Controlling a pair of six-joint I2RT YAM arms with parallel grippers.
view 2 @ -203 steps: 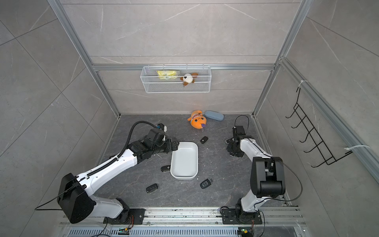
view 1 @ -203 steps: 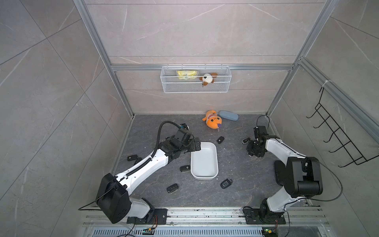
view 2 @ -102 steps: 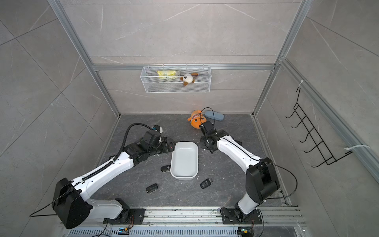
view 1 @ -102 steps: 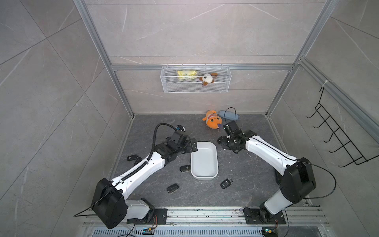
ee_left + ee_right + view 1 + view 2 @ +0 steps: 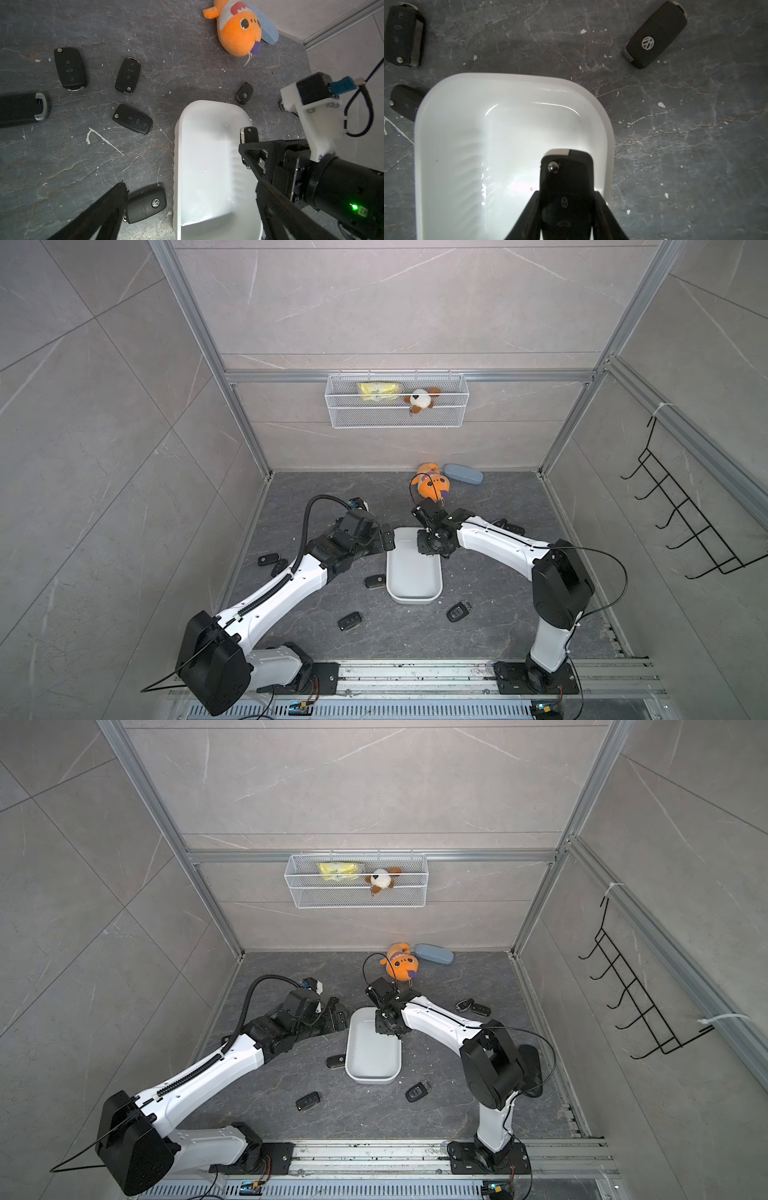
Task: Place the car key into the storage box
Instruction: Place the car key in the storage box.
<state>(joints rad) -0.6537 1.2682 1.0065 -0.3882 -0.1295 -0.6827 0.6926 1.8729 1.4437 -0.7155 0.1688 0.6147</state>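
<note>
Car key (image 5: 566, 174) now hangs over the far end of the storage box (image 5: 512, 124), pinched in the closed right hand (image 5: 567, 192), which has swung across from the right side of the desk (image 5: 490, 589) within the last second. Carrying looks finished; only lowering and release remain. Beside the box the left hand (image 5: 382, 540) waits wide open, empty.

The right tool (image 5: 389, 1031) hangs over the far end of the white box (image 5: 371, 1063), its jaws hidden beneath the wrist, and the left tool (image 5: 337, 1017) sits just beside the box's far corner. Black keys lie loose on the grey bench (image 5: 365, 1119): one key (image 5: 336, 1061) just beside the box on the left arm's side, a second key (image 5: 308, 1101) and a third key (image 5: 417, 1090) nearer the rail (image 5: 374, 1154), and a pair of keys (image 5: 481, 1009) beyond the right arm.
</note>
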